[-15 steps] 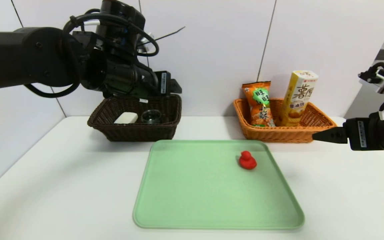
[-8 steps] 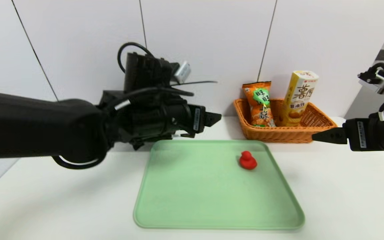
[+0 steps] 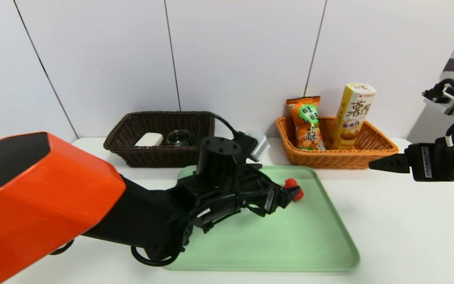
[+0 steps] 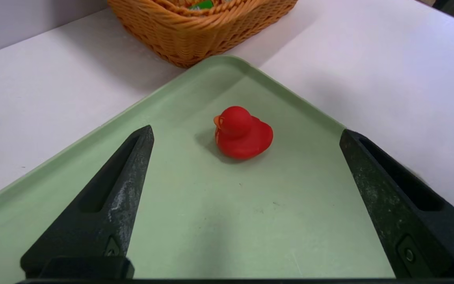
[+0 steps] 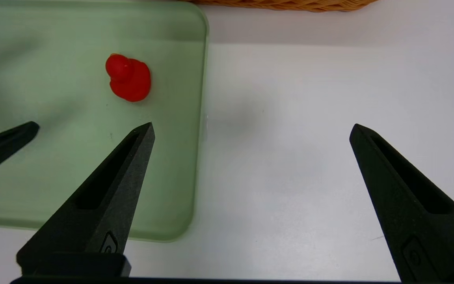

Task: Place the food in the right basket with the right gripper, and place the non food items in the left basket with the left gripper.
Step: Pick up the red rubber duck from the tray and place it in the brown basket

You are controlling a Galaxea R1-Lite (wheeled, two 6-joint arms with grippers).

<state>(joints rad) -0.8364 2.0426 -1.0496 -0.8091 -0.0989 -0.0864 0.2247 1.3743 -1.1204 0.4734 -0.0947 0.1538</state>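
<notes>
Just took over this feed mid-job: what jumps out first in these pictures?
The left gripper, jaws wide open, sits low over the green tray, pointed at the red toy duck, which stands ahead of its fingertips, not yet between them. At the back, the brown basket holds a white block and a glass, the orange basket two snack packs. The right gripper hangs open over bare table right of the tray.

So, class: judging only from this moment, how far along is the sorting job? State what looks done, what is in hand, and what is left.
Done: an orange snack bag and a yellow snack box stand in the orange wicker basket; a white block and a glass jar lie in the brown wicker basket.

In hand: the left gripper, open, faces the red rubber duck on the green tray without touching it.

Left: grasp the duck, drop it in the brown basket. The right gripper hangs open, beside the tray.
</notes>
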